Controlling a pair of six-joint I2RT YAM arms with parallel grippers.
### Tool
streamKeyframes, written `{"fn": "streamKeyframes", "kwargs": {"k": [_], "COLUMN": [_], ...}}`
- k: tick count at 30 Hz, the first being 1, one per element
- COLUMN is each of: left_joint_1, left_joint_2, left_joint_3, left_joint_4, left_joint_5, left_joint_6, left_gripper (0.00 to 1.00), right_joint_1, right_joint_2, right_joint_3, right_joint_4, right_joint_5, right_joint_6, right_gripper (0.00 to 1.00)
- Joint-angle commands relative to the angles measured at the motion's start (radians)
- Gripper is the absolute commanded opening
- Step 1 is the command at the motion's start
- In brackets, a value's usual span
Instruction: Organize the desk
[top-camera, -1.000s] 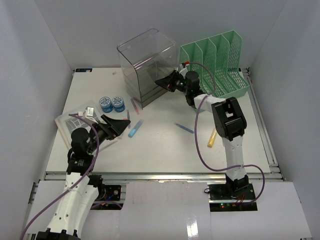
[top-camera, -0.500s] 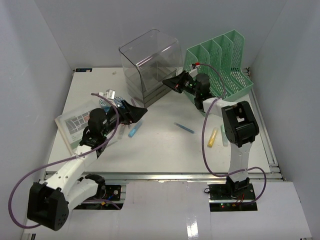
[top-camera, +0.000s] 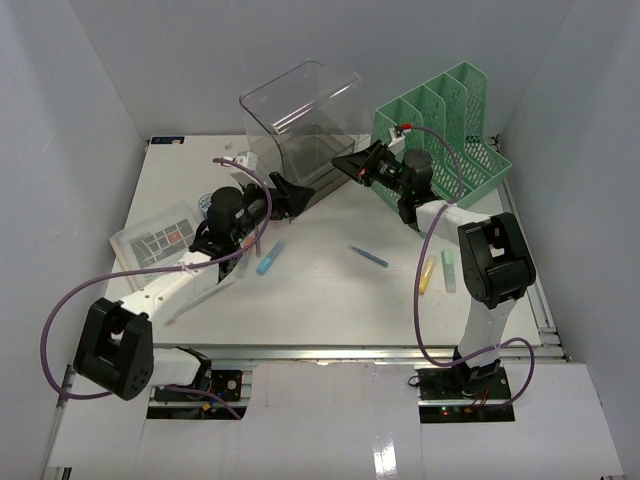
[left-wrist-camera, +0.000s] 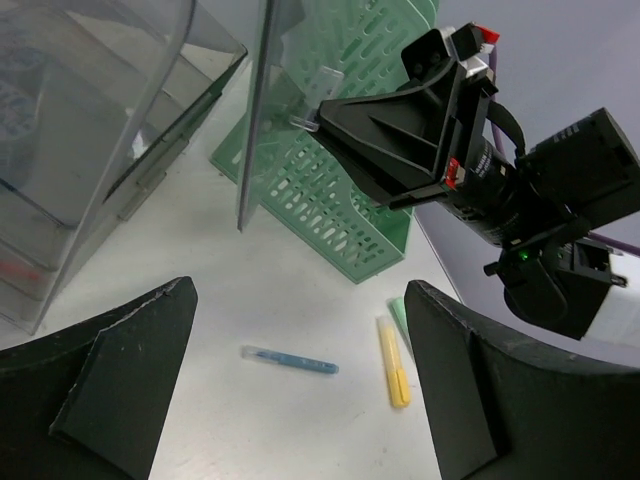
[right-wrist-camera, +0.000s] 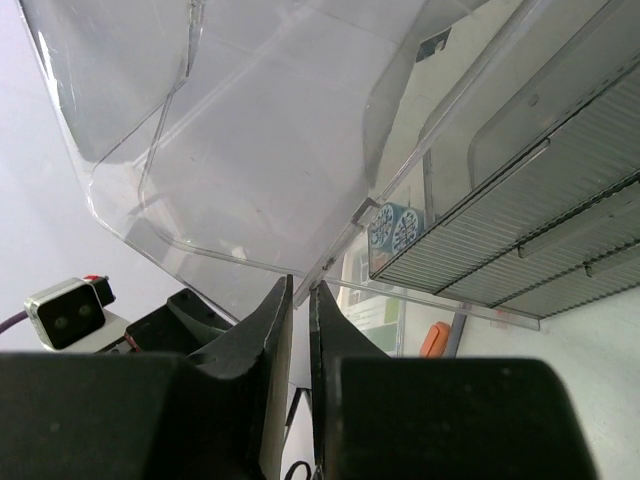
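White desk fills the floor of a plain grey-walled booth, with a metal rail along its near edge. Both arm bases sit below the rail.

Near left: flat clear packet lying on the desk. Mid desk, all lying flat and apart from each other:
- light blue marker
- blue pen
- yellow marker, with a green marker just beside it

Left gripper is reaching toward the centre rear, just in front of the clear drawer box. Jaws are spread wide and nothing is between them. The wrist view shows the blue pen and yellow marker on the desk beyond the fingers.

Right gripper comes in from the right at the box's right front corner. Jaws are pinched closed on a thin clear edge of the box, seen in the right wrist view. The box looks tilted in the top view; whether its base is lifted is unclear.

Far right: green mesh file rack, upright, just beside the box.
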Motion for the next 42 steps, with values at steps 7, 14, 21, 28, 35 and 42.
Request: {"fn": "streamKeyframes", "kwargs": {"k": [7, 14, 21, 28, 35, 42], "left_joint_1": [-0.027, -0.031, -0.031, -0.031, -0.016, 0.023], "left_joint_2": [0.129, 0.159, 0.193, 0.183, 0.119, 0.1], "left_joint_3": [0.176, 0.216, 0.25, 0.289, 0.302, 0.358], "left_joint_4": [0.025, -0.007, 0.007, -0.037, -0.084, -0.139], "left_joint_5": [-0.068, -0.095, -0.004, -0.02, -0.093, -0.015], "left_joint_6": [0.061, 0.073, 0.036, 0.019, 0.001, -0.072], "left_gripper": [0.88, 0.79, 0.3, 0.01, 0.0, 0.0], "right_joint_1": [-0.021, -0.019, -0.013, -0.01, -0.012, -0.012], "right_joint_2": [-0.094, -0.113, -0.102, -0.046, -0.092, -0.23], "right_joint_3": [-0.041, -0.049, -0.051, -0.039, -0.148, -0.27], "right_joint_4": [0.076, 0.086, 0.097, 0.207, 0.313, 0.137], "right_joint_5": [-0.021, -0.025, -0.042, -0.138, -0.269, -0.426], "right_joint_6": [-0.01, 0.008, 0.013, 0.053, -0.041, -0.393], "right_gripper": [0.08, 0.08, 0.1, 0.61, 0.8, 0.83]}}
